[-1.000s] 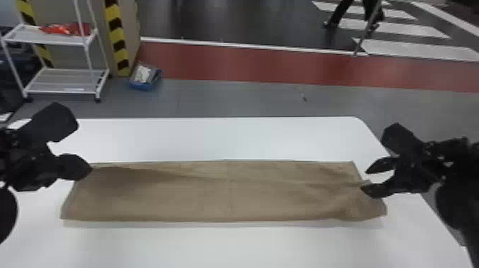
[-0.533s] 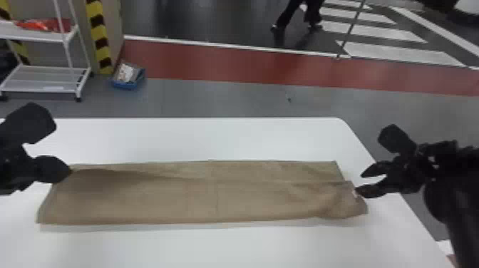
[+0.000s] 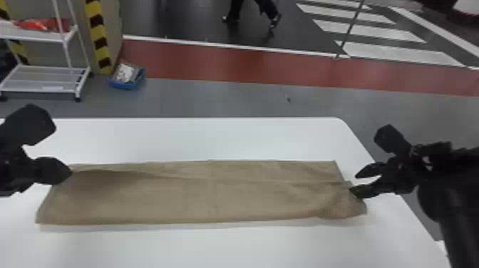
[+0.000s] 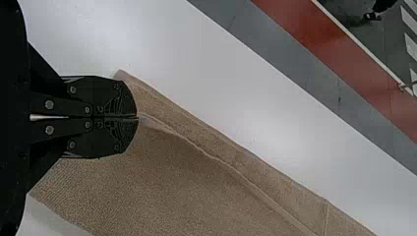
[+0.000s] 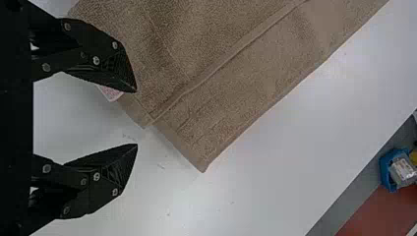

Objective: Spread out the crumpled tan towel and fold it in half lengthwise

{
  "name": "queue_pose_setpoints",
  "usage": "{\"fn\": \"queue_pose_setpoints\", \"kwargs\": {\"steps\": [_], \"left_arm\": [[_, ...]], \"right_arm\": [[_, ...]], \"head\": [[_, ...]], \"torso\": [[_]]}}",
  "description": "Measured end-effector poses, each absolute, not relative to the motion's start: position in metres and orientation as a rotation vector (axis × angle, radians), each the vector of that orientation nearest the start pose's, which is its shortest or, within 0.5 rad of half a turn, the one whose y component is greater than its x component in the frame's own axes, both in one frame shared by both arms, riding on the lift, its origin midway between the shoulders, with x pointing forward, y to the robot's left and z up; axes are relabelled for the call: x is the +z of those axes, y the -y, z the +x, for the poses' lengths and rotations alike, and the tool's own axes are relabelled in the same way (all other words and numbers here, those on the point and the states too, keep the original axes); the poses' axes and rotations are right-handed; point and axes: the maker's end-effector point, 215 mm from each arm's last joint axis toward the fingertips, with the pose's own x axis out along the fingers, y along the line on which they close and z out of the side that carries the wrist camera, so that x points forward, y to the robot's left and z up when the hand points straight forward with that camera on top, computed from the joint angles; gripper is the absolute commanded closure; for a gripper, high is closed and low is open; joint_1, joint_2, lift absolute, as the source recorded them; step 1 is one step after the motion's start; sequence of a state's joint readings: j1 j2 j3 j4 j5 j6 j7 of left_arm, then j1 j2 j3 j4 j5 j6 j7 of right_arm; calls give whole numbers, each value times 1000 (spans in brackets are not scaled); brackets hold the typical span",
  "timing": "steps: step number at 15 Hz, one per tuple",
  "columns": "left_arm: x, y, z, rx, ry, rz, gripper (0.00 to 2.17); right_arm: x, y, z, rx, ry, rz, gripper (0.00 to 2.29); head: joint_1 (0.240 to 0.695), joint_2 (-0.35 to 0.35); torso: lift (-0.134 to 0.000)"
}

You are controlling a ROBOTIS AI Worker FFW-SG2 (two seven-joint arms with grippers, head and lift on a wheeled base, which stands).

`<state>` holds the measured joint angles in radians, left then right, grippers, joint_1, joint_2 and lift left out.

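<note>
Tan towel (image 3: 199, 199): laid out on the surface (image 3: 214, 139), doubled over into a strip. Long axis runs side to side across the robot's front, roughly on a line between the two arms. Upper layer's free edge (image 3: 260, 180) lies short of the lower layer's far edge (image 3: 271, 161), so a band of the lower layer is exposed. Gap appears narrower toward the left end. Near right part bunched; a pale label (image 5: 111, 93) pokes out at the right end.

Left gripper (image 4: 138, 117): at the far left part of the towel, jaws together, apparently pinching the upper layer's edge. Right gripper (image 5: 137, 118): jaws wide, nothing between them; one finger beside the right end, just by the upper layer's corner (image 5: 149, 122). Lower layer's corner (image 5: 203, 167) lies beyond it, on the side away from the robot.

Judgement: half fold essentially made, alignment remaining. Right arm is nearer the stray corner; a useful move would be to take it and draw it away from the robot, square to the long axis, until the corners meet. Pulling along the axis instead would likely skew the fold, with the left grip as pivot.
</note>
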<state>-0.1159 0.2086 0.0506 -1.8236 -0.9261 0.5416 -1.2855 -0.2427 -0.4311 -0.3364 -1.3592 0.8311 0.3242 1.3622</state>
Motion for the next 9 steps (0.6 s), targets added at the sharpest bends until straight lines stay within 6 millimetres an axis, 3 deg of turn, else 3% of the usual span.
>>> {"fn": "queue_pose_setpoints", "kwargs": {"steps": [8, 9], "left_arm": [[-389, -279, 523, -685, -724, 756, 1420], [-389, -279, 523, -687, -723, 756, 1420]], "right_arm": [[-446, 478, 501, 616, -981, -600, 589], [-447, 478, 501, 614, -987, -596, 670]], "head": [[695, -211], [695, -212]], "torso": [[-124], [-124]]}}
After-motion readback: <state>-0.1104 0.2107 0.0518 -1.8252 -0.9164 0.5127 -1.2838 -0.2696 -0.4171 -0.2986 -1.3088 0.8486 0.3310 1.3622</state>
